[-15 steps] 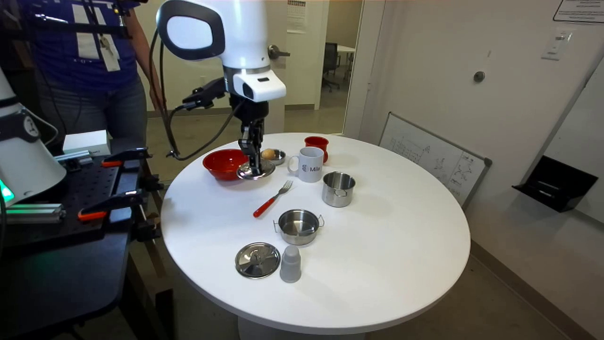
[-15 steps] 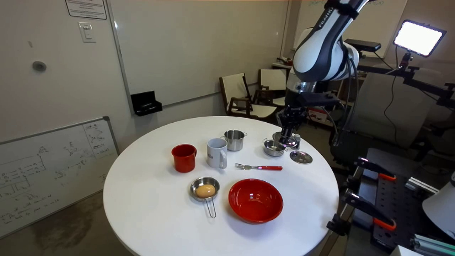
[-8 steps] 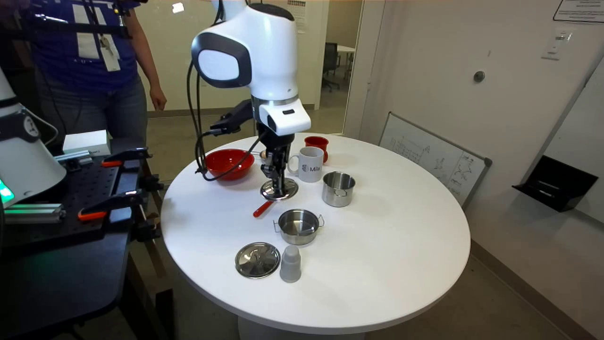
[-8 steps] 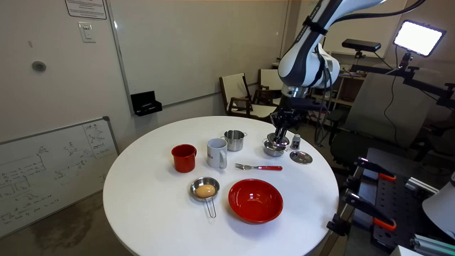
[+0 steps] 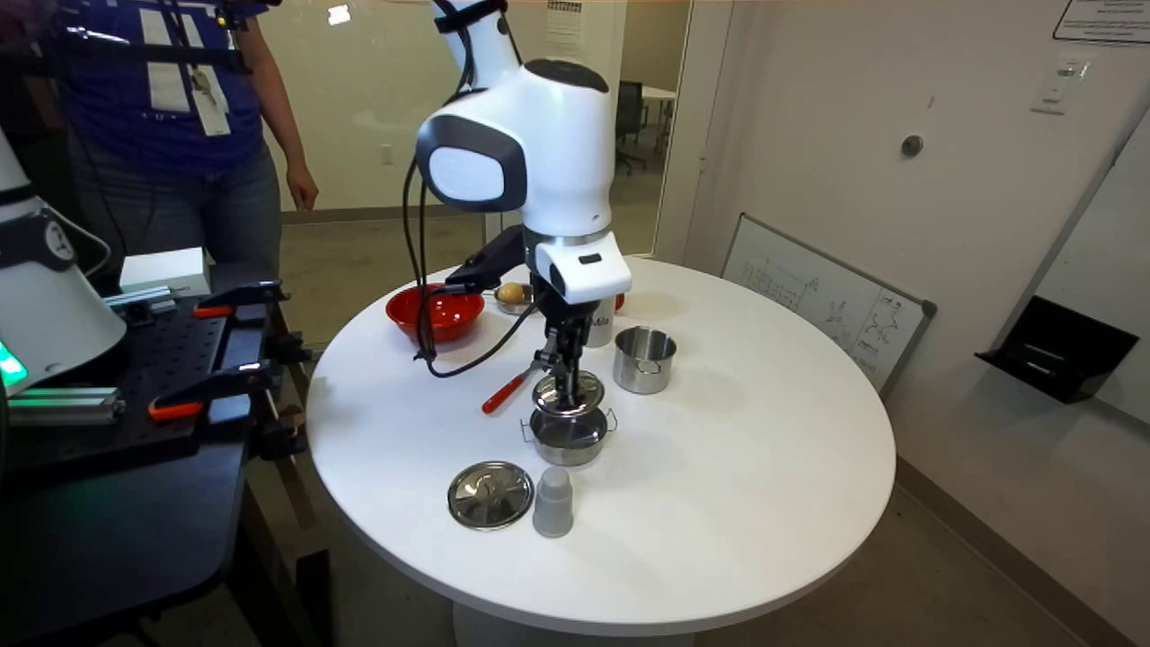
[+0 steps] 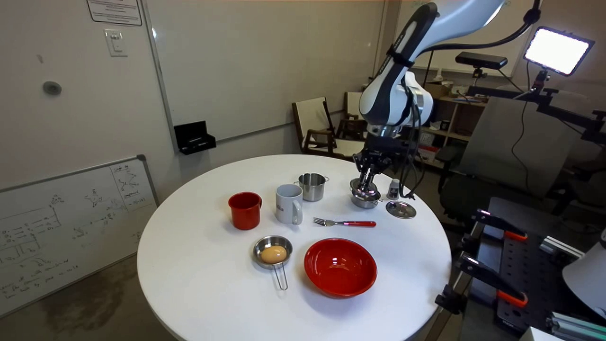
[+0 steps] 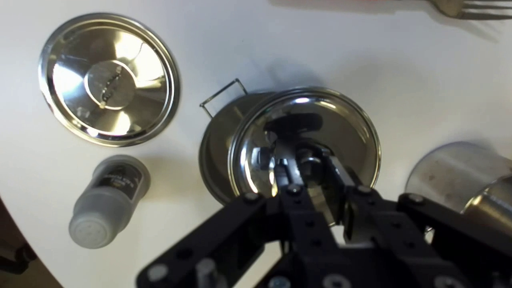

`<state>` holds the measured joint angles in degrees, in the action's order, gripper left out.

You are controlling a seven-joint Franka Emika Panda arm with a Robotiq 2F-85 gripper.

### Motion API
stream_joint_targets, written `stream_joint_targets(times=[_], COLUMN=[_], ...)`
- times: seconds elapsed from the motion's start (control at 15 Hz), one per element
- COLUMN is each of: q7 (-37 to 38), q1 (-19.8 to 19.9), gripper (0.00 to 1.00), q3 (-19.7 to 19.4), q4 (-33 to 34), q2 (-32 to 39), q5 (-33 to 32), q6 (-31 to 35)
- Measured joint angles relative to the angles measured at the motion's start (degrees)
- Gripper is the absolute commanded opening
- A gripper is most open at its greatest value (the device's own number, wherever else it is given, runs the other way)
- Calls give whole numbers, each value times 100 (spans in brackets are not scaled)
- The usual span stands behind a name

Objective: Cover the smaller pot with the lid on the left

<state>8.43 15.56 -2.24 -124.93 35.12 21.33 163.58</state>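
In an exterior view, the nearly closed claw (image 5: pixel 568 395) is gripping the lid (image 5: pixel 589 394), the taller pot (image 5: pixel 641 376) standing at two o'clock.

The wrist view cuts off bits of the fork (image 7: pixel 452 7) and smaller pot (image 7: pixel 456 176), well in from the table edge (image 7: pixel 34 236).

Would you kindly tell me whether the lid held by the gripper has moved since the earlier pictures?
Yes: in an exterior view, the lid has moved away from the red bowl, toward the wider pot.

Pale wall (image 5: pixel 809 117); bright light panel (image 6: pixel 558 49)
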Motion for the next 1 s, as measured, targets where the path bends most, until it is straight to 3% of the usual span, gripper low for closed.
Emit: stream_joint_targets(times=[1.0], q7=[1035], q1=[-358], gripper=[10], q3=[-422], q4=[436], q2=[407], q5=[-8], q6=[-91])
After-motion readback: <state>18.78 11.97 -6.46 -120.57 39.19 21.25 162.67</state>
